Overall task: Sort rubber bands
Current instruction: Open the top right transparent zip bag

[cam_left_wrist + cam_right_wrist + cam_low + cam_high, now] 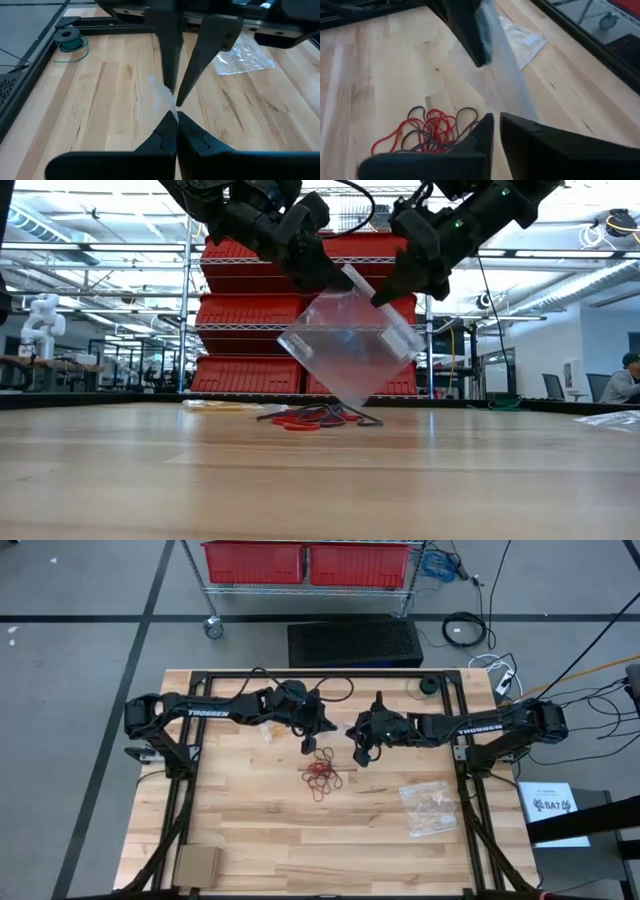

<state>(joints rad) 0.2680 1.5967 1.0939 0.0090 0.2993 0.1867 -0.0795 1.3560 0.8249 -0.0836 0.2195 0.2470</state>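
Note:
The rubber bands [323, 773], red and dark loops, lie in a loose pile at mid-table; they also show in the low view [318, 418] and the right wrist view [427, 131]. A clear plastic bag [345, 345] hangs tilted above them, one corner low beside the pile. My left gripper [308, 743] and my right gripper [363, 753] face each other above the pile, only the left shut on this bag. My left gripper pinches the bag's upper edge [347, 276] between its two shut fingers, coming slanting down from the table's left. The bag hangs tilted below the fingers, clear of the table or almost so. My right gripper is beside the same upper, strip-like edge [392, 308] a little farther along, nothing between its two slightly parted fingers [202, 60], slanting down from the table's right. The bag [505, 85] hangs from my left gripper alone.
A second clear bag [430, 807] lies flat at the table's right. A small clear bag [270, 730] lies near my left arm. A cardboard piece [197, 865] lies at the near left corner. A cable coil [67, 40] sits at the far edge.

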